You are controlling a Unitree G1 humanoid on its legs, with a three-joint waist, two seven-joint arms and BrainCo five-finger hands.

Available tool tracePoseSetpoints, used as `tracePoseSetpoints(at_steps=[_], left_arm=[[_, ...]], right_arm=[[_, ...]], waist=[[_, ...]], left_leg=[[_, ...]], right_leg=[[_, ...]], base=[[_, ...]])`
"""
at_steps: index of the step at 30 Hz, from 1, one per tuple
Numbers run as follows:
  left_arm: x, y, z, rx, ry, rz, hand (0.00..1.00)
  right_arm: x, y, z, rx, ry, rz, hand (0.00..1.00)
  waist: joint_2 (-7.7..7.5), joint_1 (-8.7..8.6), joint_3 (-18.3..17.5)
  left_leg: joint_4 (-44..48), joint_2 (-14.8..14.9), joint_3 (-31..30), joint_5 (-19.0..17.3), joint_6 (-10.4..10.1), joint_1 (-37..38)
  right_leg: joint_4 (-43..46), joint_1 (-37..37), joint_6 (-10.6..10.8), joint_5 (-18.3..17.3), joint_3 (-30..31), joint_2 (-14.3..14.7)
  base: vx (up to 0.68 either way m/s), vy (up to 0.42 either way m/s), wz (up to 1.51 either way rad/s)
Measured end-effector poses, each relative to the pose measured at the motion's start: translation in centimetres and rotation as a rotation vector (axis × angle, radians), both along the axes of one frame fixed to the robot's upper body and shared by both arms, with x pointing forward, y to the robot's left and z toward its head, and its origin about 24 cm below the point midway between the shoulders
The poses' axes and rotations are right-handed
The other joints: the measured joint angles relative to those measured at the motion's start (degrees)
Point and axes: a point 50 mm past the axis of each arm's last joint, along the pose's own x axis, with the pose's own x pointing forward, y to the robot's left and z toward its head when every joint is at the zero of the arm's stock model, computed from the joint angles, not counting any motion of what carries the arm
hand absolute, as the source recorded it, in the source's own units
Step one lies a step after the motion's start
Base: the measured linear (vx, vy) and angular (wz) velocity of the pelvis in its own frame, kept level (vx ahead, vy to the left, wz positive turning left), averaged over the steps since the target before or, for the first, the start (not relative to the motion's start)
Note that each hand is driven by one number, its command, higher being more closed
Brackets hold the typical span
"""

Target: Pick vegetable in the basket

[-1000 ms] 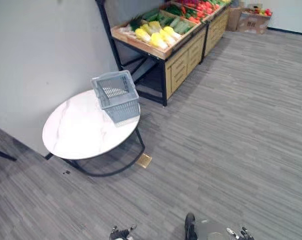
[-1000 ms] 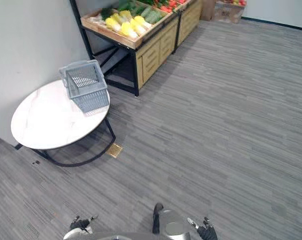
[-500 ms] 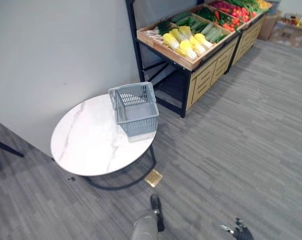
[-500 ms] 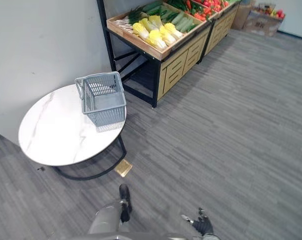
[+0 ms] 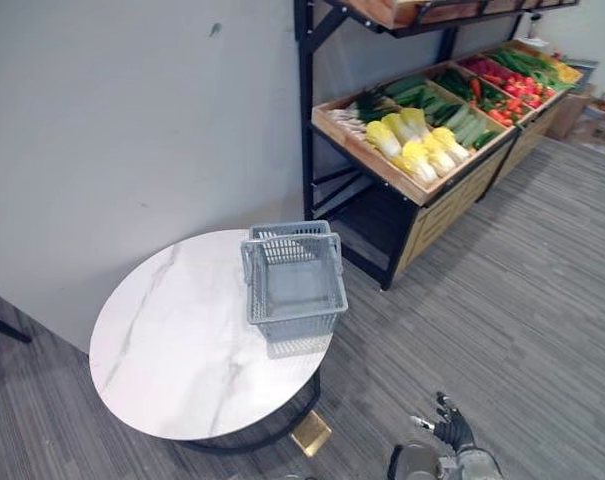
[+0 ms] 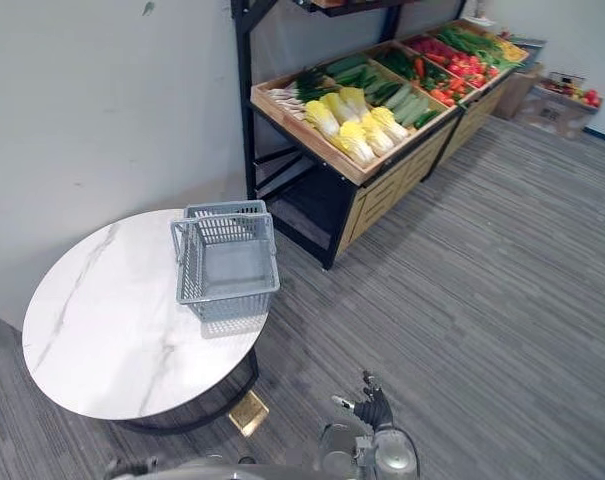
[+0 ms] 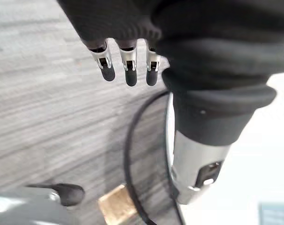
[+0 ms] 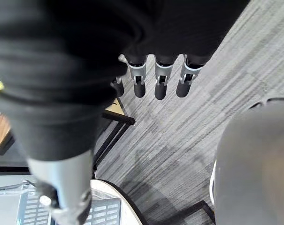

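Right wrist view, item one: right hand (image 8: 161,80), fingers straight and apart, empty, hanging over the floor (image 8: 212,93).
Item two: left hand (image 7: 127,68), fingers straight, empty, hanging near the table's rim.

Table (image 5: 162,350): round, white marble top on a dark frame, at the robot's 11 o'clock.
Basket (image 5: 295,285): grey plastic mesh, standing on the table at its 2 o'clock edge. Contents: nothing, as far as the mesh lets one see.

Stand (image 5: 437,205): wood with black posts, at 1 o'clock from the basket and apart from the table.
- Nearest tray: yellow cabbages (image 5: 415,150) in rows, with dark greens (image 5: 367,105) at the tray's 10 o'clock end and long green vegetables at its 2 o'clock end.
- Farther trays: red vegetables (image 5: 502,82) and more green ones, their kinds too small to tell.

Step in hand, by judgement: the approach, with no vegetable taken yet. To do it well:
- Pass the table at its 3 o'clock side with the arms kept off the rim.
- Stop square to the nearest tray.
- Close the fingers round one cabbage's body, not its leaves.
- Plan for the carry back to the basket.
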Motion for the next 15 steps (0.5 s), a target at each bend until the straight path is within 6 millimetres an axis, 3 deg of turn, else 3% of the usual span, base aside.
tracePoseSetpoints(at_steps=[2, 3, 4, 7, 8, 9, 11, 15], left_arm=[[0.5, -0.1, 0.1, -0.002, -0.012, -0.006, 0.0], [0.2, 0.0, 0.0, -0.004, -0.004, 0.002, 0.0], [-0.1, 0.7, 0.1, 0.005, 0.005, 0.015, 0.0], [-1.2, -1.6, -0.8, -0.074, 0.055, 0.076, 0.0], [-1.4, -2.0, -0.9, -0.087, 0.066, 0.085, 0.0], [-1.9, -2.1, -1.0, -0.103, 0.08, 0.116, 0.0], [-2.5, -2.0, -1.1, -0.107, 0.098, 0.139, 0.0], [-3.0, -2.0, -1.2, -0.112, 0.13, 0.126, 0.0]], right_arm=[[0.0, 0.1, 0.0, -0.008, 0.002, 0.01, 0.0], [-0.2, 0.2, -0.2, -0.006, 0.014, 0.011, 0.0], [-0.6, 0.5, -0.4, 0.007, 0.032, 0.003, 0.0], [-0.1, -1.5, -0.4, -0.049, 0.072, 0.009, 0.0], [-0.2, -1.7, -0.5, -0.049, 0.086, 0.003, 0.0], [-0.2, -1.8, -0.6, -0.04, 0.106, -0.004, 0.0], [-0.6, -1.8, -0.9, -0.03, 0.134, -0.032, 0.0], [-1.7, -2.8, -1.0, -0.056, 0.136, -0.173, 0.0]], waist=[[-0.1, -0.02, 0.0], [-0.8, 0.01, -0.25], [-2.99, 0.01, -0.24], [3.17, 0.96, -0.36], [4.12, 1.15, -0.41], [4.52, 1.34, -0.5], [3.77, 1.53, -0.68], [3.65, 1.31, -0.83]], left_leg=[[1.47, 1.94, -2.99, -1.7, -2.54, 0.49], [2.03, 2.69, -5.12, -2.97, -4.21, 1.16], [2.35, 2.35, -7.81, -4.93, -5.4, 2.86], [3.92, 9.27, -8.83, -4.65, -7.6, 2.17], [3.78, 10.29, -8.75, -4.24, -7.64, 1.87], [3.52, 11.17, -7.83, -2.27, -8.25, 1.14], [3.44, 11.39, -4.3, 1.33, -8.33, -0.89], [-0.61, 11.21, 7.15, 7.81, -7.71, -3.32]], right_leg=[[-9.23, 0.7, 0.48, 5.34, 6.04, 3.23], [-14.47, 2.9, 0.66, 11.04, 9.36, 4.22], [-14.73, 5.71, 2.11, 14.74, 9.17, 2.77], [-16.61, 9.34, -1.28, 12.75, 2.51, 8.16], [-17.38, 10.03, -1.6, 12.56, 1.4, 8.93], [-17.83, 10.49, -2.58, 11.9, -0.53, 9.3], [-19.17, 11.24, -3.56, 11.08, -3.62, 8.58], [-21.62, 13.41, -3.67, 10.28, -12.33, 6.77]], base=[[0.51, -0.367, 0.79], [0.45, -0.471, 1.08], [0.44, -0.487, 1.05], [0.36, -0.413, 0.77], [0.27, -0.328, 0.73], [0.17, -0.281, 0.77], [0.09, -0.244, 0.84], [0.0, -0.128, 1.11]])
